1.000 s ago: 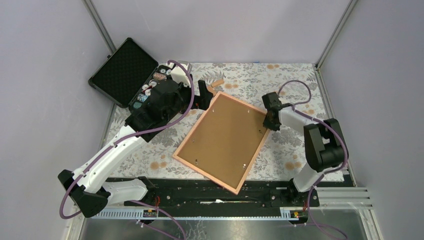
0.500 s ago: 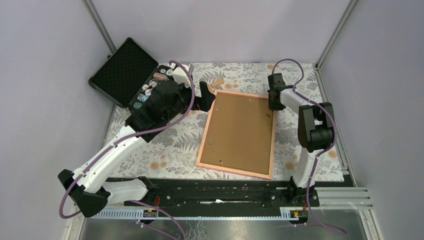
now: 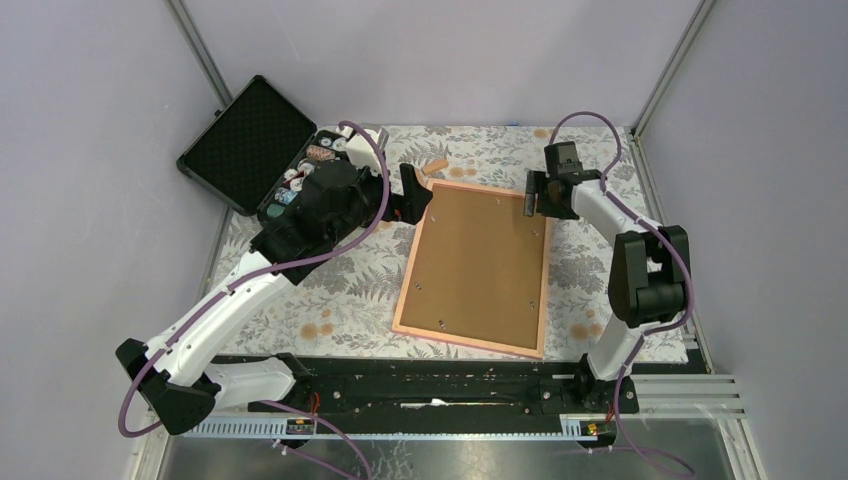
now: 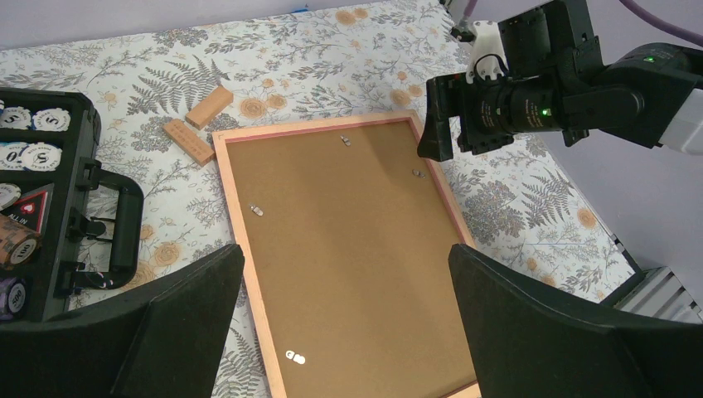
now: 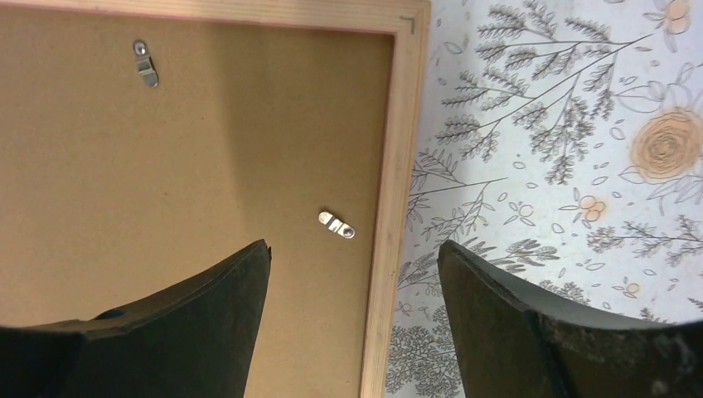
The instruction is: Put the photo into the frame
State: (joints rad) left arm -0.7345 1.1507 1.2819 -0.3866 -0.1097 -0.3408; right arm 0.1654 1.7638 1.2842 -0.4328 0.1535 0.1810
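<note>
The frame lies back side up on the floral-covered counter, at centre right of the top view, its long sides running roughly top to bottom. A brown backing board fills its opening; small metal turn clips sit near the board's edges. What lies under the board is hidden. The right gripper hovers over the frame's upper right corner with its jaws spread wide and nothing between them. The left gripper sits at the frame's upper left corner, jaws also fully apart and holding nothing. Two small wooden blocks lie just beyond the frame's top left corner. An open black case of poker chips sits at upper left.
</note>
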